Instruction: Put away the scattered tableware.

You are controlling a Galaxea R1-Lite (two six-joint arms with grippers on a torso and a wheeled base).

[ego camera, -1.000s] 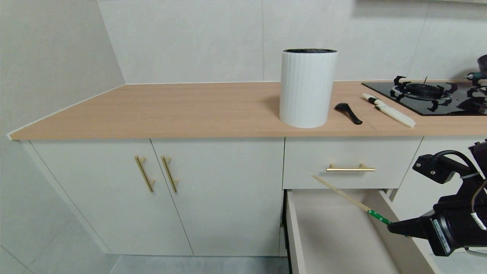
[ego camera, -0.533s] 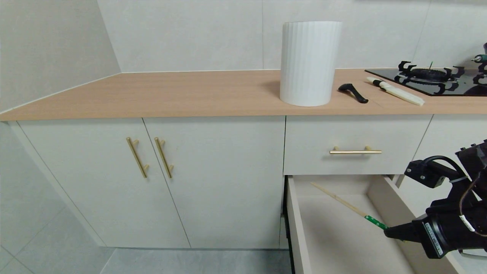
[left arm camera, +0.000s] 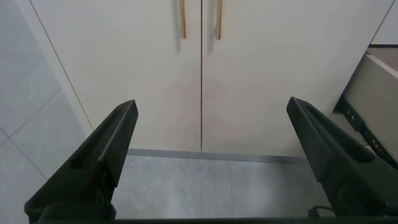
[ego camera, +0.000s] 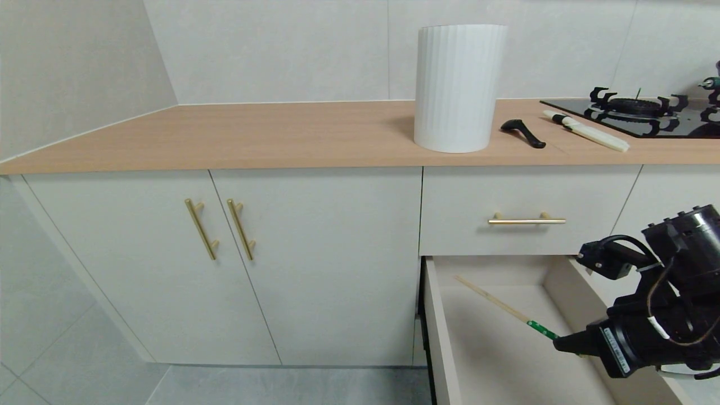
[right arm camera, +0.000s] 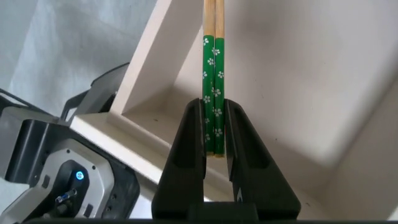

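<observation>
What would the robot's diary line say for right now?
right gripper: shut on chopsticks | chopsticks: pointing into open drawer | left gripper: open, empty

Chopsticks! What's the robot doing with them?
The right gripper has its jaws shut on a pair of chopsticks, holding them over the open drawer with their tips pointing inside. A black spoon and a white knife lie on the counter beside the tall white holder. The left gripper hangs open by the cabinet doors.
</observation>
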